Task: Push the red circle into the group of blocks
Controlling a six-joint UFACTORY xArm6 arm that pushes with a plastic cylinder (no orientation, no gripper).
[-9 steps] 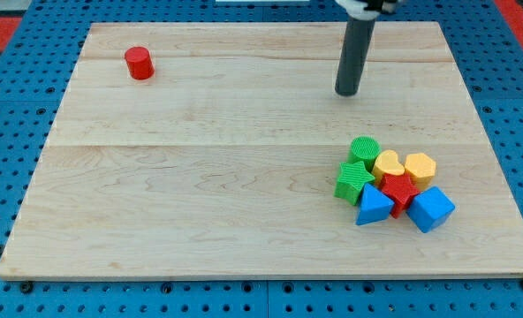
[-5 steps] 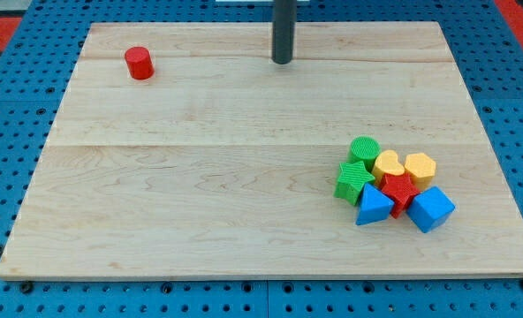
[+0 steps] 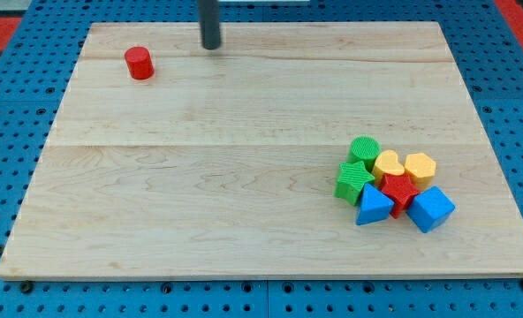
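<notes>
Your red circle (image 3: 140, 64) sits alone near the table's (image 3: 244, 177) top-left corner, at about 8 o'clock from my tip (image 3: 210, 46), close but not touching. No gripper here, just a rod. The group (image 3: 392, 183) is way off at 4 o'clock.

One cam only, high, angled down from the near edge of the wooden board (image 3: 200, 194). Whole board fits in frame w/ blue pegboard (image 3: 5, 159) margins; mid distance.
</notes>
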